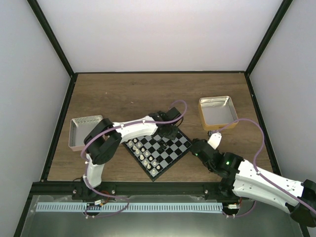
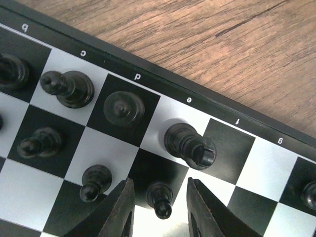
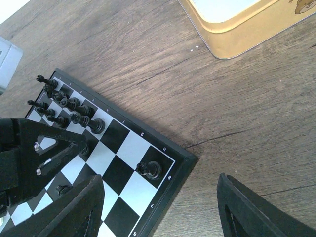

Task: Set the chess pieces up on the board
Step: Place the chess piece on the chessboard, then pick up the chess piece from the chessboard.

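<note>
**Ana:** Jaws first: how do they stand?

**Ben:** Left gripper point(image 2: 161, 185) is parted. Its fingers point(image 2: 121, 212) stand either side of a black pawn point(image 2: 160, 197), with a gap on each side. Right gripper point(image 3: 160, 180) is spread wide with nothing between its fingers, over the board's corner and the wood beside it.

**Ana:** And the rest, big things first?

**Ben:** Brown wooden table point(image 1: 123, 94). Left arm point(image 1: 133, 129) arches over the board's far corner, and right arm point(image 1: 261, 180) lies low, off its right corner. Tan tray point(image 1: 219, 126) sits at far right and pink tray point(image 1: 72, 138) at left, both apart from the board. The board point(image 1: 173, 148) lies turned like a diamond, mid-table.

**Ana:** Pieces?

**Ben:** Black pieces point(image 3: 69, 106) partly fill two rows by the lettered rim, and the pawn stands in the second. White pieces point(image 1: 145, 154) line the near-left side. One lone black piece point(image 3: 150, 169) stands on a corner square.
</note>
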`<state>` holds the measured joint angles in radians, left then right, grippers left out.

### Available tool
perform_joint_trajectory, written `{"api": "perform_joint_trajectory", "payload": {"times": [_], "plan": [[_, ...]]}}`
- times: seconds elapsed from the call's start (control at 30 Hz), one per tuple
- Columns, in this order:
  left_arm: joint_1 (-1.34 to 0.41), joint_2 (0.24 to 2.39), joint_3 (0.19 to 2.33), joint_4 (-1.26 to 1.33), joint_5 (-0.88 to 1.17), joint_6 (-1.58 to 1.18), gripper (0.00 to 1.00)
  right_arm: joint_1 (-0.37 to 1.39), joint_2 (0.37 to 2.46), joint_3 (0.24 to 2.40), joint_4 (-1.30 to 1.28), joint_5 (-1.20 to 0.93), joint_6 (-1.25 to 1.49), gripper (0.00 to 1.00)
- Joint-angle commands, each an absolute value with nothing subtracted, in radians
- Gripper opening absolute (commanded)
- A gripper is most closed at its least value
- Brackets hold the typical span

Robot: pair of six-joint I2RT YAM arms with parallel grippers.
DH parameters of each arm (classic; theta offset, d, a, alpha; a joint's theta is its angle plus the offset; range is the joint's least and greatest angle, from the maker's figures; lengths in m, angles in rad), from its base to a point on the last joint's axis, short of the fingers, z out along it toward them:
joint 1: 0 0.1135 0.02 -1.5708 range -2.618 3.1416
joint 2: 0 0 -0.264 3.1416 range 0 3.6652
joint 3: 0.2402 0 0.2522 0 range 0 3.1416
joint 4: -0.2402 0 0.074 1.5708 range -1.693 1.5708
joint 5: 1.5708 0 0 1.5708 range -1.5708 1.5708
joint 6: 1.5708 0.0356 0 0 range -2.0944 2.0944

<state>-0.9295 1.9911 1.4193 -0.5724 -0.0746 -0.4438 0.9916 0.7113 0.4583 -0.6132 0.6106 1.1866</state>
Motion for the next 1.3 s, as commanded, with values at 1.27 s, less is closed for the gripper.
{"api": "perform_joint_trajectory", "payload": {"times": [1.27], "plan": [[-0.932,1.757,1.126,-0.602,0.047,-0.481,0.22,0.994,0.735,0.454,-0.556,0.576,1.161,0.64]]}}
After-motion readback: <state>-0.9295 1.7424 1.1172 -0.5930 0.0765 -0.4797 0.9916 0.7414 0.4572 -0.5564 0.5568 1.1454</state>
